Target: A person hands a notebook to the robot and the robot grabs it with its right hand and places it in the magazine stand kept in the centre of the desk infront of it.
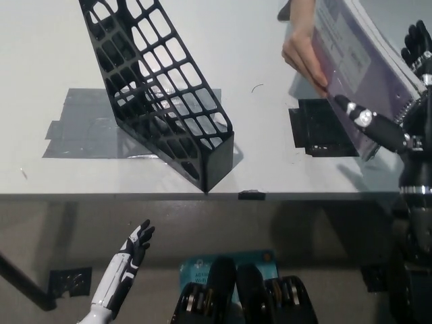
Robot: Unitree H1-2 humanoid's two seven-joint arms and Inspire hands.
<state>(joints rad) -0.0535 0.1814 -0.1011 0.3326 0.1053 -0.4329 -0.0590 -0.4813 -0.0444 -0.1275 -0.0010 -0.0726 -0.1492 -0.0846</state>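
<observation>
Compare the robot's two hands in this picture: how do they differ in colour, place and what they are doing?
The left robot hand is white; the right robot hand is black. The left hangs low, below the desk's edge, near nothing; the right is raised at the notebook, its fingers on both sides of it. Both have their fingers spread.

Grey tape patch (88, 128) on desk (40, 54), black tape square (317, 131) at right, small black tab (251, 195) on front edge.

Person's hand (305, 52) holds the purple notebook (364, 61) up at 2 o'clock, black right hand (398, 101) spread around its lower end. Magazine stand (162, 94) sits at 11, white left hand (128, 260) open at 7.
</observation>
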